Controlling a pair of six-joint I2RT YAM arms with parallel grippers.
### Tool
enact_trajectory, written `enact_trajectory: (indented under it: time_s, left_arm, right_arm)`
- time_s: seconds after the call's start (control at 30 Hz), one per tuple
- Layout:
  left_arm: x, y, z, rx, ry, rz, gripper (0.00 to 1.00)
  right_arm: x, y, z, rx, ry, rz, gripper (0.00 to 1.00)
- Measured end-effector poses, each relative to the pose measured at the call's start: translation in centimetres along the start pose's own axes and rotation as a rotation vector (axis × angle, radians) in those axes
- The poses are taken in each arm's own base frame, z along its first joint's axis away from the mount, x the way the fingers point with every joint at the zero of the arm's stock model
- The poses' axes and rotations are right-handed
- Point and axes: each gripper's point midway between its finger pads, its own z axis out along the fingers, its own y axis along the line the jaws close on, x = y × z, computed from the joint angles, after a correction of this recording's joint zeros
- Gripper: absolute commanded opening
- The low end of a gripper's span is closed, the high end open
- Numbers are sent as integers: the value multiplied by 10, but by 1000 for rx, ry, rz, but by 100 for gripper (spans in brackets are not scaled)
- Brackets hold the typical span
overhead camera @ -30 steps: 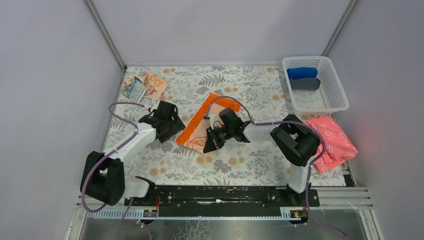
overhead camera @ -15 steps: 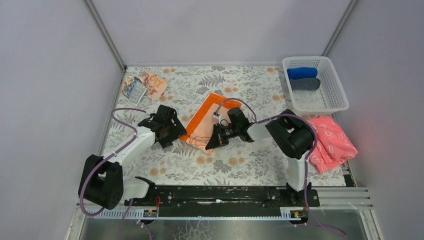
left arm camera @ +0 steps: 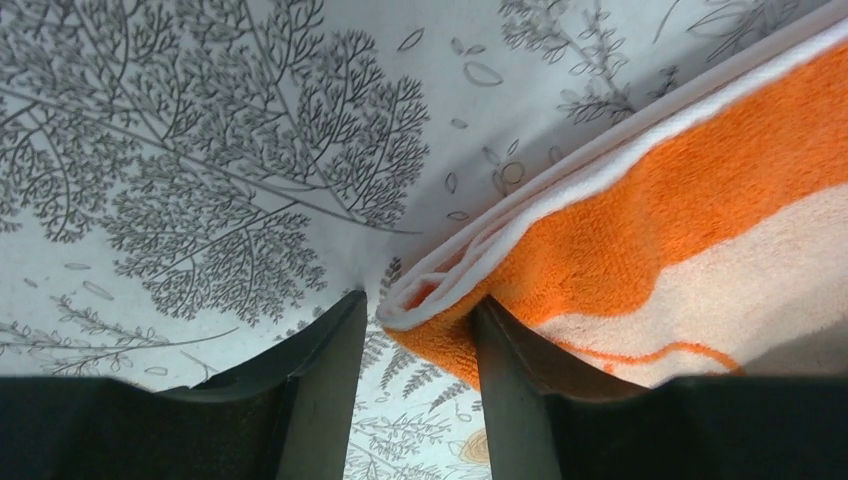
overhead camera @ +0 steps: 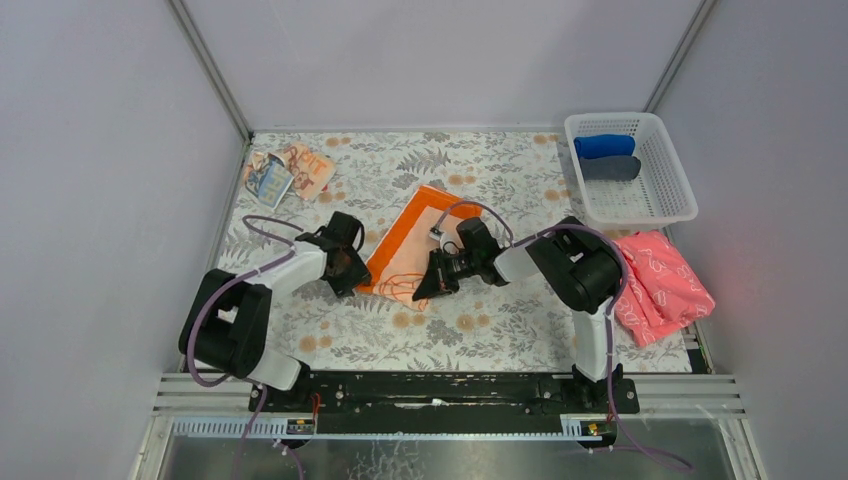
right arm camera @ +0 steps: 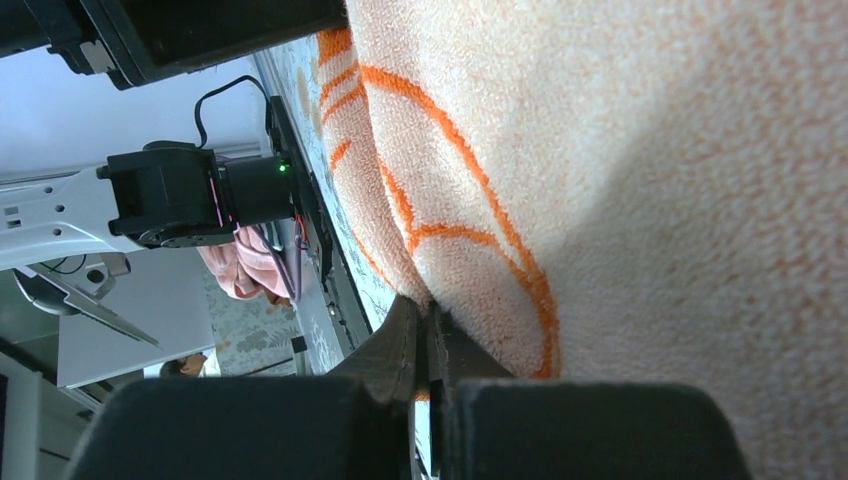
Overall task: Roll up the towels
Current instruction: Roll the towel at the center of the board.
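An orange-bordered towel [overhead camera: 412,240] with a cream centre lies folded on the floral table. My left gripper [overhead camera: 350,268] is at its left corner. In the left wrist view the folded corner [left arm camera: 440,295] sits between the parted fingers [left arm camera: 320,370]; the right one touches the cloth and the left one stands apart. My right gripper [overhead camera: 425,285] is at the towel's near edge, shut on a thin bit of the cream edge [right arm camera: 425,310], and cream cloth [right arm camera: 620,150] fills that view. The pale peach printed towel [overhead camera: 290,170] lies crumpled at the back left.
A white basket [overhead camera: 668,175] at the back right holds a blue roll [overhead camera: 604,145] and a dark grey roll [overhead camera: 610,168]. A pink cloth [overhead camera: 662,282] lies at the right edge. Grey walls enclose the table on three sides.
The right gripper has pulled the towel's near edge a little to the right, and the towel now lies flatter. The left gripper has come down onto the towel's left corner and its jaws have narrowed.
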Motion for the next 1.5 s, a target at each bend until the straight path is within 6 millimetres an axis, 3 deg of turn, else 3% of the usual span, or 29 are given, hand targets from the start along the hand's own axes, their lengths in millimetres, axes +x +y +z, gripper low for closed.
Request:
enact_trajectory:
  time_s: [0.13, 0.23, 0.53, 0.7, 0.87, 1.17, 1.37, 1.5]
  left_arm:
    - [-3, -2, 2, -1, -1, 2, 51]
    - [-7, -1, 0, 3, -12, -6, 65]
    - [-27, -13, -38, 98, -115, -20, 82]
    - [-30, -16, -54, 146, -145, -28, 82]
    - [-22, -10, -63, 184, -156, -50, 79]
    - [13, -3, -44, 225, -32, -69, 81]
    - [12, -24, -42, 313, -11, -70, 81]
    - [9, -29, -36, 323, -8, -80, 75]
  right_arm:
    - [-1, 0, -1, -4, -1, 8, 0]
    - [-3, 2, -3, -16, -3, 22, 0]
    - [-11, 17, -8, -82, -12, 78, 1]
    - [-20, 17, -15, -93, -34, 122, 1]
    - [-23, 3, -18, -79, -48, 172, 1]
    - [-17, -11, -16, -42, -19, 185, 2]
    - [-17, -12, -15, -27, -4, 170, 4]
    - [-17, -13, -16, -22, 2, 165, 4]
